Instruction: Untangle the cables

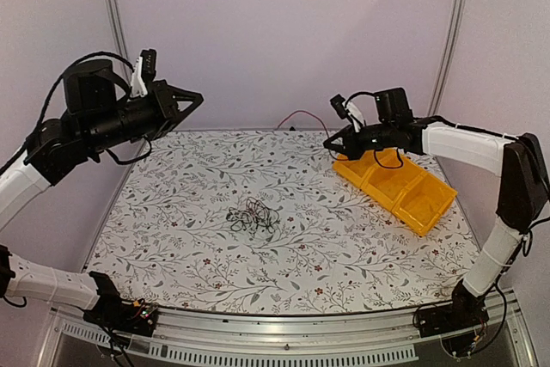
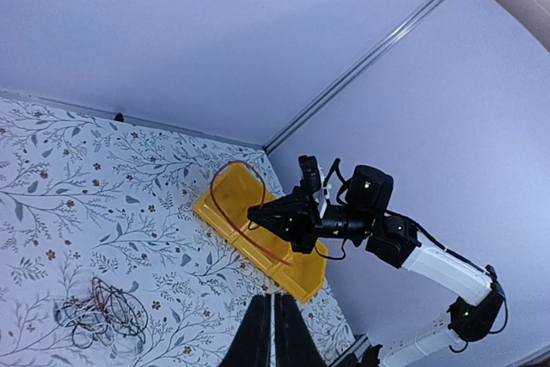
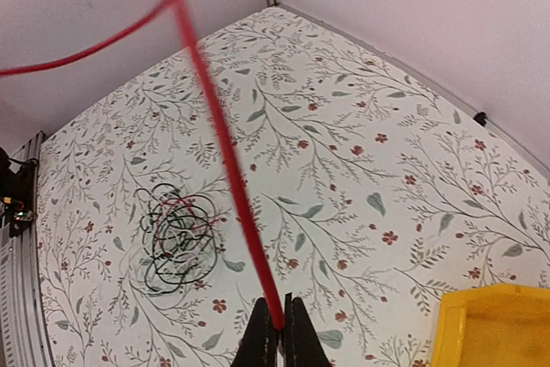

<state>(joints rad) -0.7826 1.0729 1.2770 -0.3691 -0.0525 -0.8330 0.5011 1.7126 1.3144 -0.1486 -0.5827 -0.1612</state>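
Right gripper [image 3: 277, 331] pinches one red cable [image 3: 219, 135], arm stretched out and raised beside the yellow bin [image 1: 434, 204]; our left gripper [image 1: 194, 98], fingers pressed together, hovers high at the left edge. We judge the cables [image 1: 252, 215], clumped centrally on the table [image 1: 361, 255], light, limp and springy: best taken by an outer loop, not the knotted middle.

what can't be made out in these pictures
- Top view: the cables are too thin to count or trace.
- Right wrist view: the red cable, pinched in the right gripper, blurs and runs off the left edge.
- Top view: the right arm hides part of the yellow bin.
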